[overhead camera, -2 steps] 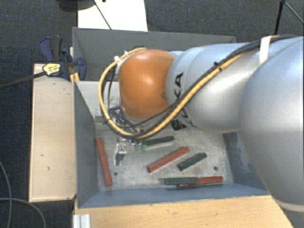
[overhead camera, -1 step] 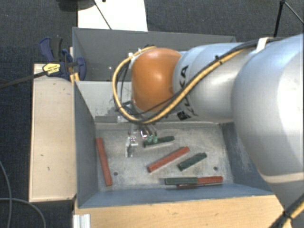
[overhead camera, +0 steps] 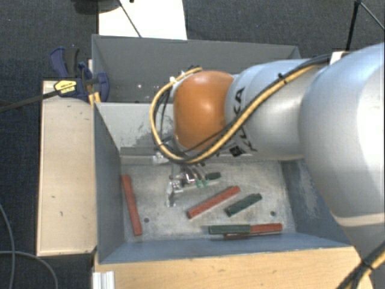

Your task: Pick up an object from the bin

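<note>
Although the fingers [overhead camera: 174, 192] hang low over the middle of the grey metal bin [overhead camera: 111, 161], under the arm's orange wrist cover, I cannot tell whether they are released or clenched. The nearest thing is a short green stub [overhead camera: 209, 177] on the bin floor, just beside them toward the view's right. The upper end of a slanting flat red stick [overhead camera: 212, 202] lies near it.

To do the pick well, I judge they should straddle one piece across its narrow width, come down squarely, and close without nudging the neighbour.

Counted, there are three red pieces: that slanting one, a long red stick [overhead camera: 131, 205] by the left wall, and a red length [overhead camera: 266, 227] along the front wall. There are also three green: the stub, a dark green bar [overhead camera: 243, 204], and a dark green length [overhead camera: 228, 228] in line with the front red one and apparently touching it.
</note>
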Tool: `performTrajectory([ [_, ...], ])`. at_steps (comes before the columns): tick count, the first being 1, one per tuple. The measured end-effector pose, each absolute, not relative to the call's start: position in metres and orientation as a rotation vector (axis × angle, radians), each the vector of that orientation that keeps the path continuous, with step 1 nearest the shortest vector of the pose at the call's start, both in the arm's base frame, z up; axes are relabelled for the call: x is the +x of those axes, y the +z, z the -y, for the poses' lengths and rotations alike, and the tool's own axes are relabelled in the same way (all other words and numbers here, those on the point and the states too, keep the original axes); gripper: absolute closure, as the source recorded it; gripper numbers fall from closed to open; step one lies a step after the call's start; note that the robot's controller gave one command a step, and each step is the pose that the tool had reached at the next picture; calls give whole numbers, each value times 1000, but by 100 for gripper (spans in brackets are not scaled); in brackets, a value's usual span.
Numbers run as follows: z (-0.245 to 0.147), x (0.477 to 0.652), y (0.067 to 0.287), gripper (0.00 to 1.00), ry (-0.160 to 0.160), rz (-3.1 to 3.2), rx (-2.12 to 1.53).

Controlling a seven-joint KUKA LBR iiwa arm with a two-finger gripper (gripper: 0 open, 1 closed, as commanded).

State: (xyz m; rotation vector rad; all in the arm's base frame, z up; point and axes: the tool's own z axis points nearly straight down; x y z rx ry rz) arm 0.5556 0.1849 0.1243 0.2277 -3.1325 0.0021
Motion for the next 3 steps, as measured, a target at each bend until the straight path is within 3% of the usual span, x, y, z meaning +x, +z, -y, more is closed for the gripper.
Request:
performTrajectory([
  [1, -143, 551, 118, 0, -2, 3112, 440],
  [2, -109, 517, 113, 0, -1, 3103, 495],
  [3, -76, 562, 81, 100, -2, 3055, 797],
])
